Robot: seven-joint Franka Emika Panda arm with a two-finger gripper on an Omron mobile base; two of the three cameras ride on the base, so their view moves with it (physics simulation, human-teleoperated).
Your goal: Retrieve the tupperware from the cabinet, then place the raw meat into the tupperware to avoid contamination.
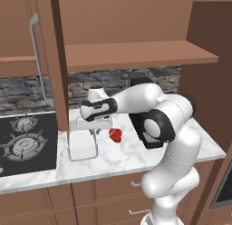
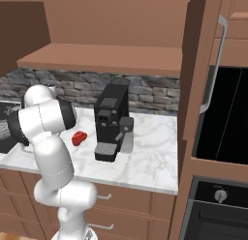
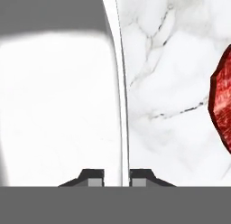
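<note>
Tub (image 1: 82, 147) sits upright on marble bench (image 1: 118, 163), just R of hob (image 1: 25, 142) and below open cabinet (image 1: 136, 54) w/ its bare wooden shelf; cabinet door (image 1: 54, 61) swung out, edge-on in left base view, silver bar handle (image 1: 38, 56) on its far side. Tub white, translucent, rounded corners, inside looks bare. Fingers (image 1: 96, 129) pinched nearly shut on tub's R wall: hand view shows the two dark tips (image 3: 92, 178) either side of thin wall (image 3: 121, 105), one inside tub, one outside, wall running straight up between them. Hand points down over tub's R edge, forearm reaching L across the bench in left base view. Meat (image 1: 115, 135) dark red lump, on bench just R of tub, apart from it, not touching; in hand view meat (image 3: 222, 105) cut off by R frame edge, marble between it and tub wall. Right base view: meat (image 2: 79, 138) lies between arm and black coffee machine (image 2: 112, 120), which stands further R on bench against stone backsplash (image 2: 150, 94). Oven (image 2: 223, 113) in tall unit at far R. Drawers (image 1: 113, 188) w/ small handles under bench.
</note>
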